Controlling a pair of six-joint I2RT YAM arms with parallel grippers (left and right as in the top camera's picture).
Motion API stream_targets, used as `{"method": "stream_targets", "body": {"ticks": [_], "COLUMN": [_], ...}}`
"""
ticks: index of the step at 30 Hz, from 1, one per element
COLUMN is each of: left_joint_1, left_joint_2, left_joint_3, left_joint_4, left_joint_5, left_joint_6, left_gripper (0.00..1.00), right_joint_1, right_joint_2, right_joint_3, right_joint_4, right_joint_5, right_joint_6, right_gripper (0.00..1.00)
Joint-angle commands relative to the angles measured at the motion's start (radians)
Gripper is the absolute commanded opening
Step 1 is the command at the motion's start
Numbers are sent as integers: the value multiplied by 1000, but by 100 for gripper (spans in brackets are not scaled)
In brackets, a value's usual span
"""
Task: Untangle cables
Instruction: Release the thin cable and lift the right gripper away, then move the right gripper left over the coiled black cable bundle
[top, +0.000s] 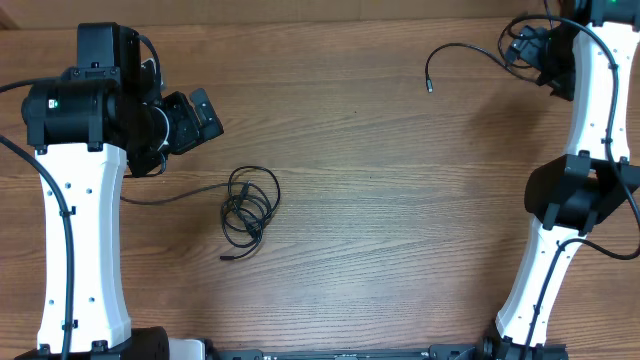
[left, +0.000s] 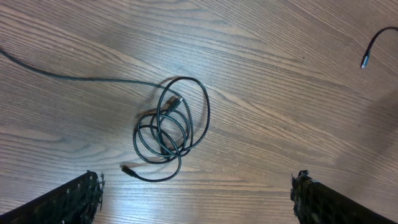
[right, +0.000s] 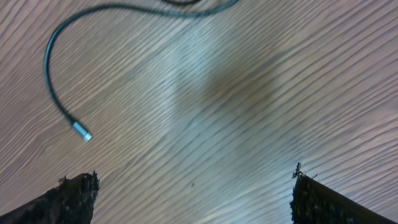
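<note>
Wood table (top: 380, 200) is filling the whole overhead view. Left arm (top: 85, 250), white with black joints, is standing along the left edge, and the right arm (top: 590, 110) is standing along the right edge and reaching to the far right corner.

The left gripper (top: 205, 118) is hanging over bare wood with its jaws spread wide and is holding nothing; its fingers (left: 74, 199) are showing in the bottom corners of the left wrist view. The right gripper (right: 193, 199) is also released and empty above the table.

The cables (top: 243, 212) are lying in a loose tangle of loops near the middle of the table, closer to the left arm and apart from both grippers. One strand (top: 170, 197) is running from the tangle toward the left arm. A single cable (top: 460, 47) is lying separately near the right gripper, curving down to its plug tip (top: 430, 87). Another small plug tip (left: 126, 168) is lying just beside the tangle.
</note>
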Motion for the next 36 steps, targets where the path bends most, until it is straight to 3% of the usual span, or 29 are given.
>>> {"method": "stream_targets", "body": {"ticks": [1, 14, 36], "left_joint_1": [-3, -3, -3], "left_joint_2": [8, 8, 8], "left_joint_3": [-3, -3, -3], "left_joint_4": [1, 0, 1], "left_joint_5": [8, 8, 8], "left_joint_6": [-11, -11, -11], "left_gripper": [100, 99, 100], "right_joint_1": [14, 126, 471], "right_joint_2": [-4, -4, -4], "right_joint_3": [-3, -3, -3], "right_joint_4": [-19, -47, 34], "right_joint_5": [-119, -164, -180], "right_joint_6": [-3, -3, 1], "right_gripper": [100, 100, 100]}}
